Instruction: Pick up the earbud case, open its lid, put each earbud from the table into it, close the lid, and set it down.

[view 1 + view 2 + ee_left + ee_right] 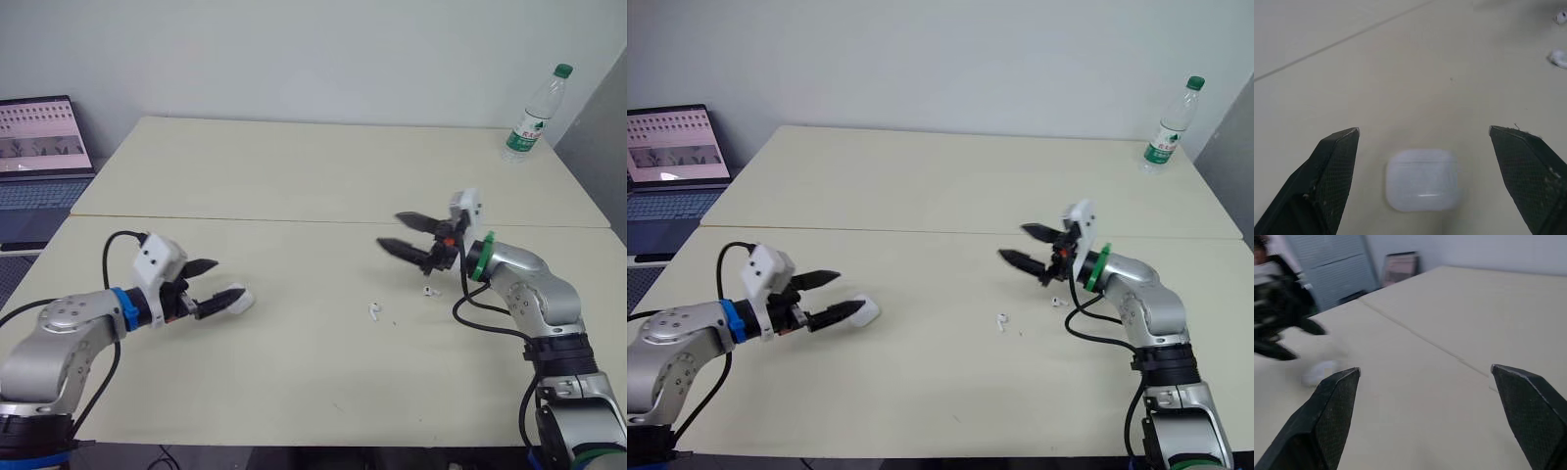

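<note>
Holds the left pincer (227,281) low over the table (294,186), black fingers spread wide and gripping nothing. Finds the earbud case (1421,179) lying flat on the table in the gap between those two fingers, a little short of their tips, lid down, touched by neither finger in the left wrist view; from the head views, places it right at the tip of the lower finger. Holds the right pincer (390,230) above the table, well apart from the left one, fingers likewise wide open and empty, tips pointing across toward the left pincer. Has the first earbud (429,291) on the table just under the right pincer, near its wrist end, and the second earbud (374,311) a bit farther out, below and slightly ahead of the right fingertips, between the two pincers yet much nearer the right one. Shows both earbuds well ahead of the left pincer's tips and off to one side, small and blurred in the left wrist view. Catches the case, blurred, far ahead of the right pincer in the right wrist view, beside the dark shape of the left pincer. Has a plastic bottle (536,113) with a green cap upright at the far table corner, well behind the right pincer, and an open laptop (44,137) off the table edge, beyond the left pincer on its outer side.
</note>
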Robot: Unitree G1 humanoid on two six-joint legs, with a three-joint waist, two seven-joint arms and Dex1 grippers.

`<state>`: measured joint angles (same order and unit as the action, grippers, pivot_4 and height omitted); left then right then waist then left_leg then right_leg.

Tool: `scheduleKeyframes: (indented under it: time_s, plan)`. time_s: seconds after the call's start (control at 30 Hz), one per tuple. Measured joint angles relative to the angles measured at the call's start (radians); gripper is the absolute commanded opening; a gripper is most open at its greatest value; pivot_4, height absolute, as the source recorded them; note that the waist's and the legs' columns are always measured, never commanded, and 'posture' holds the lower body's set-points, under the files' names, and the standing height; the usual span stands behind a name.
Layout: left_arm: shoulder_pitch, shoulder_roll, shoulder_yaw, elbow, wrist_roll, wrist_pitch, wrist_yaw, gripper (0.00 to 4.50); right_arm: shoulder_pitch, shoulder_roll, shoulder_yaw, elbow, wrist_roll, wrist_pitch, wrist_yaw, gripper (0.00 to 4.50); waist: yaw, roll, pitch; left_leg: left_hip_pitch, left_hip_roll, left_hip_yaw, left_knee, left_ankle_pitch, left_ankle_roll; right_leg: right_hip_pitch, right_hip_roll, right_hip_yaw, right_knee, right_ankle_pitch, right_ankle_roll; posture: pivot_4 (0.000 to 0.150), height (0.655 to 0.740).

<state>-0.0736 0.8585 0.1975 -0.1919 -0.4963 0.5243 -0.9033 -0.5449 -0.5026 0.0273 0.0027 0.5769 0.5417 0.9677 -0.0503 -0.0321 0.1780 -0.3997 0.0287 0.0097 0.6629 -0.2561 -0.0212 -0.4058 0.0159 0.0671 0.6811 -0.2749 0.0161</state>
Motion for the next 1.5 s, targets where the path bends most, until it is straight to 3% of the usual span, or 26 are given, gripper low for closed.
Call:
scheduleKeyframes:
  time_s: [0.2,0.53,0.73,1.0,1.17,1.37,1.5]
  plan:
    - [-0.001,-0.021,-0.059,0.080,0.071,-0.064,-0.021,4.46,-0.019,-0.041,0.114,-0.145,0.036,0.095,0.139,4.50,0.012,0.000,0.000,0.000,0.000,-0.001,0.000,0.000,0.000,0.000,0.000,-0.001,0.000,-0.001,-0.001,0.150,0.7400]
    - [-0.059,-0.101,-0.115,0.236,0.162,-0.184,-0.024,4.46,-0.020,-0.046,0.122,-0.179,0.033,0.121,0.152,4.50,0.018,0.000,0.000,0.000,0.000,-0.001,0.001,0.000,0.000,0.000,0.000,-0.002,0.000,-0.001,-0.001,0.150,0.7400]
    - [-0.068,-0.103,-0.112,0.266,0.165,-0.198,-0.040,2.89,-0.020,-0.066,0.111,-0.179,0.034,0.123,0.149,4.50,0.018,0.000,0.000,0.000,0.000,0.000,0.001,0.000,0.000,0.000,0.000,-0.002,0.000,-0.001,-0.001,0.150,0.7400]
    - [-0.085,-0.120,-0.105,0.269,0.174,-0.221,-0.028,2.78,-0.024,-0.052,0.091,-0.167,0.029,0.132,0.100,4.50,0.018,0.000,0.000,0.000,0.000,-0.001,0.001,0.000,0.000,0.000,0.000,-0.002,0.000,-0.001,-0.001,0.150,0.7400]
    - [-0.294,-0.175,-0.099,0.276,0.281,-0.524,0.080,2.78,-0.112,0.098,0.057,-0.154,0.072,0.232,-0.074,4.50,0.020,-0.001,0.000,-0.002,0.000,-0.002,0.001,0.000,0.000,0.000,0.000,-0.003,0.000,0.000,-0.001,0.150,0.7400]
    - [-0.333,-0.157,-0.150,0.356,0.463,-1.060,0.087,2.78,-0.129,0.186,0.074,-0.099,0.038,0.263,-0.175,4.50,0.018,-0.001,0.000,-0.004,0.000,0.003,0.000,-0.001,0.001,-0.005,-0.003,-0.001,-0.001,0.000,-0.002,0.150,0.7400]
    - [-0.399,-0.166,-0.196,0.427,0.531,-1.293,0.099,2.78,-0.208,0.264,0.073,-0.085,0.065,0.313,-0.227,4.50,0.019,-0.001,0.000,-0.007,0.000,0.001,0.001,-0.001,0.001,-0.007,-0.002,-0.004,0.000,0.001,-0.003,0.150,0.7400]
